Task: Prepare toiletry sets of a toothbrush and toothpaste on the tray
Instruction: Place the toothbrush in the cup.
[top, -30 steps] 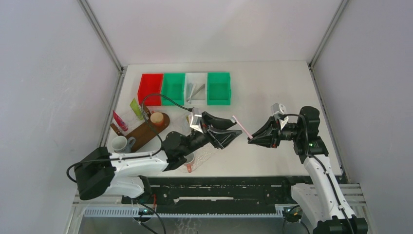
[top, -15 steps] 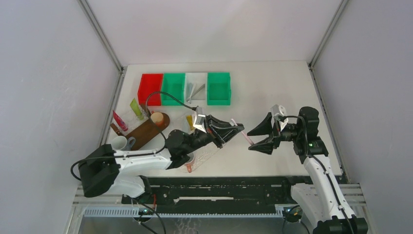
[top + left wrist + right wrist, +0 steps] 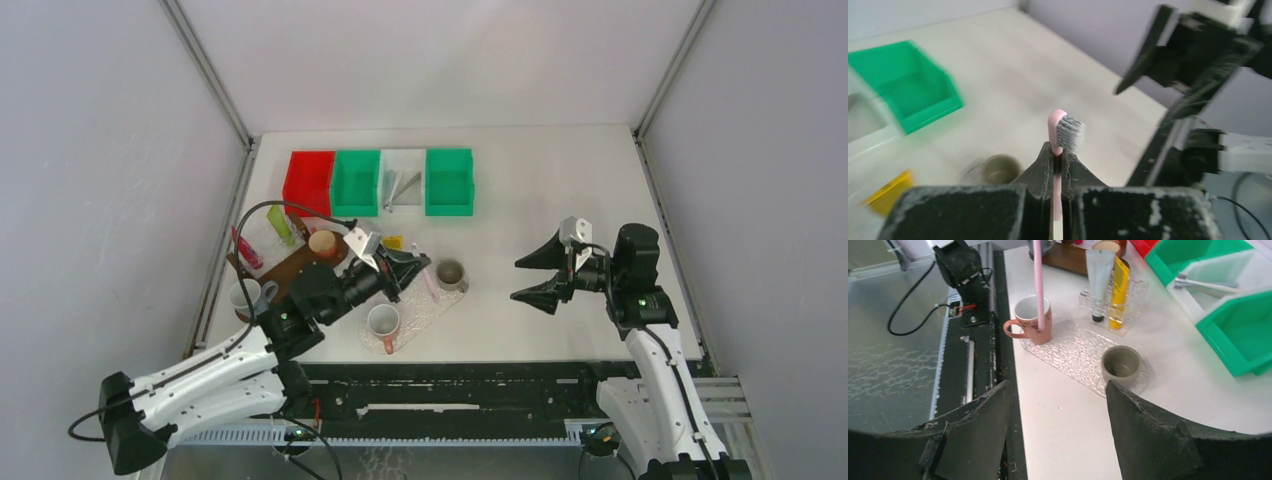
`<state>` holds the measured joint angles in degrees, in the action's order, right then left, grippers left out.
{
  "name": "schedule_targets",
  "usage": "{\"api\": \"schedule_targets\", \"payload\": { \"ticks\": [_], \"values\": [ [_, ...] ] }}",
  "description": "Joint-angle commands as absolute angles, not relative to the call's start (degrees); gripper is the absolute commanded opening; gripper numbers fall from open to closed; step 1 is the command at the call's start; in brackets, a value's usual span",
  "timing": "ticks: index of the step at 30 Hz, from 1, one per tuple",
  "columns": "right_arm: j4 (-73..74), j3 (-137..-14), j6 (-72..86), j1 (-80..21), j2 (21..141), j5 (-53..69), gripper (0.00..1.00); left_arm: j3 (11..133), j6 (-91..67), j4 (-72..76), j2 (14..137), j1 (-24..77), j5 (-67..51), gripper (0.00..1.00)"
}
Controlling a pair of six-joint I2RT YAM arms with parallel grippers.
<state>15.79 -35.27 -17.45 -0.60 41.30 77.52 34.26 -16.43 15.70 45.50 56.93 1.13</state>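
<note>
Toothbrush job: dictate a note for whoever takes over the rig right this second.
Left gripper: jaws shut on the pink toothbrush, held over the tray.
Right gripper: jaws open, empty, off to the tray's right.
On the tray: pink mug and grey cup. Next to it, a white tube and a yellow tube stand upright.
Done: no brush laid down that I can see.
Left: place this toothbrush with a tube, then build more sets.

no lettering, label or number can be read on anything
</note>
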Motion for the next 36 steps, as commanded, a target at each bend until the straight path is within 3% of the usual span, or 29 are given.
{"api": "schedule_targets", "payload": {
  "ticks": [1, 15, 36],
  "values": [
    [18.5, -35.6, -23.2, 0.1, 41.0, 72.9, 0.77, 35.6, -17.8, 7.8, 44.4, 49.0, 1.0, 0.0],
    [22.4, -35.6, -29.3, 0.4, 42.9, 70.7, 0.77, 40.8, -20.8, 24.8, 62.3, 43.7, -1.6, 0.0],
    [23.8, -35.6, -31.6, -0.4, 42.7, 70.2, 0.77, 47.5, -20.9, 26.7, 78.2, 42.4, -3.0, 0.0]
  ]
}}
